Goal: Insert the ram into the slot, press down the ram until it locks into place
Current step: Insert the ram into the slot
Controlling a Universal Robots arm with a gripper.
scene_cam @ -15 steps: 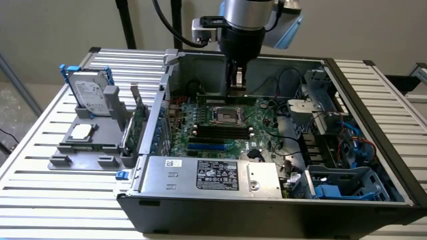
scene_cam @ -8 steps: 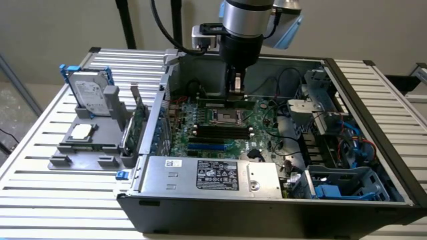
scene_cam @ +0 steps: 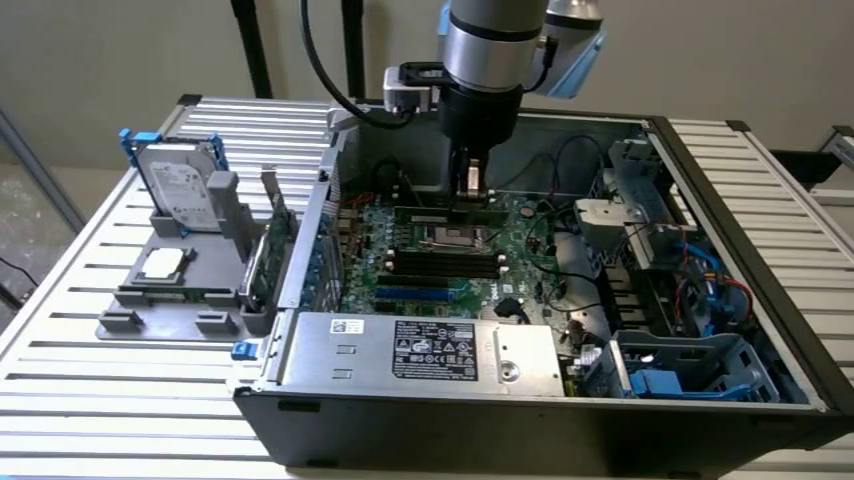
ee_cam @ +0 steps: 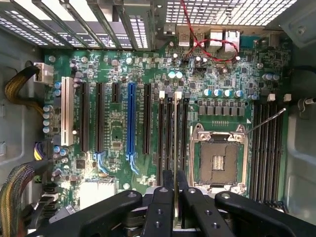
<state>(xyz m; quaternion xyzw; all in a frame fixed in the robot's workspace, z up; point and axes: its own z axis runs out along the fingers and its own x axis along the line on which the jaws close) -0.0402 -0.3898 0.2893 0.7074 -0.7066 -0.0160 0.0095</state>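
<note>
In the exterior view my gripper point(scene_cam: 470, 190) reaches down into the open computer case point(scene_cam: 747, 200) over the large green motherboard point(scene_cam: 441, 280). It is shut on the ram point(scene_cam: 447, 214), a thin green stick lying level just beyond the CPU socket point(scene_cam: 447, 238). In the wrist view the ram point(ee_cam: 176, 138) shows edge-on as a pale thin line between my black fingers point(ee_cam: 162, 202), in line with the black slots point(ee_cam: 170, 128) next to the CPU socket point(ee_cam: 217, 159). I cannot tell whether its lower edge sits in a slot.
A second bank of black slots point(ee_cam: 266, 143) lies across the socket. Red wires point(ee_cam: 207, 42) hang near the rear ports. Outside the case stand an upright green card point(scene_cam: 278, 240), a hard drive point(scene_cam: 180, 190) and a grey fixture point(scene_cam: 167, 295). The power supply point(scene_cam: 427, 350) lies along part of the case's near edge.
</note>
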